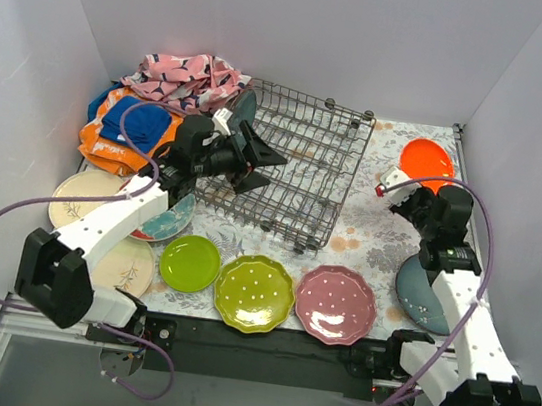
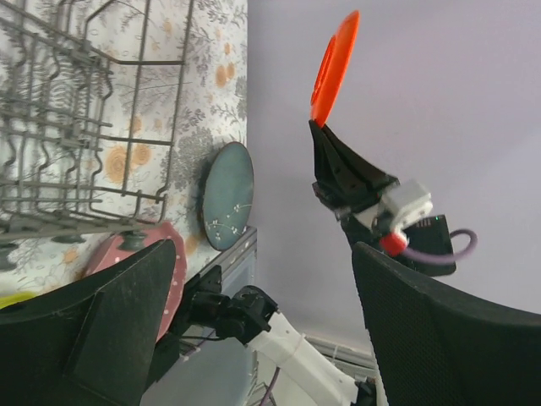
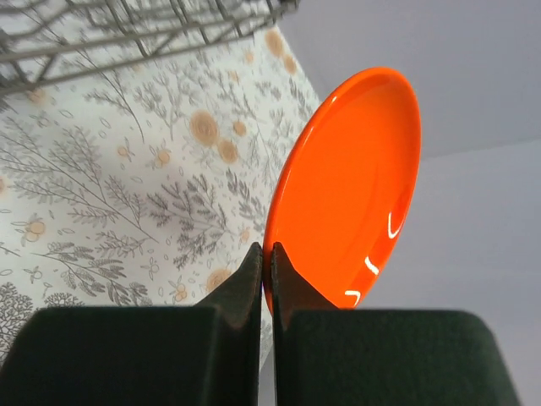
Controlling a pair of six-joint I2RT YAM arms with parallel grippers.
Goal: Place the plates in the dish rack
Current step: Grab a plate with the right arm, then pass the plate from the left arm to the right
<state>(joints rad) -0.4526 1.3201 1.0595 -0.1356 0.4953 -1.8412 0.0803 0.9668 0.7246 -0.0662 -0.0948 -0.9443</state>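
Observation:
The dark wire dish rack (image 1: pixel 302 162) sits mid-table. A teal plate (image 1: pixel 245 109) stands in the rack's far left corner. My left gripper (image 1: pixel 268 167) hangs open and empty over the rack's left side, its fingers (image 2: pixel 101 330) wide apart. My right gripper (image 1: pixel 415 183) is shut on the rim of an orange plate (image 1: pixel 426 162), held nearly flat above the table right of the rack; the wrist view shows the plate (image 3: pixel 355 178) pinched at its edge. Along the front lie a lime green plate (image 1: pixel 190 262), a lime dotted plate (image 1: pixel 254 294), a pink dotted plate (image 1: pixel 336 304) and a blue-grey plate (image 1: pixel 420 295).
At the left lie two cream sprig plates (image 1: pixel 80 198) and a red plate with a teal plate on it (image 1: pixel 170 219), partly under my left arm. Crumpled cloths, pink (image 1: pixel 187 78) and orange-blue (image 1: pixel 125 127), sit at the back left. White walls enclose three sides.

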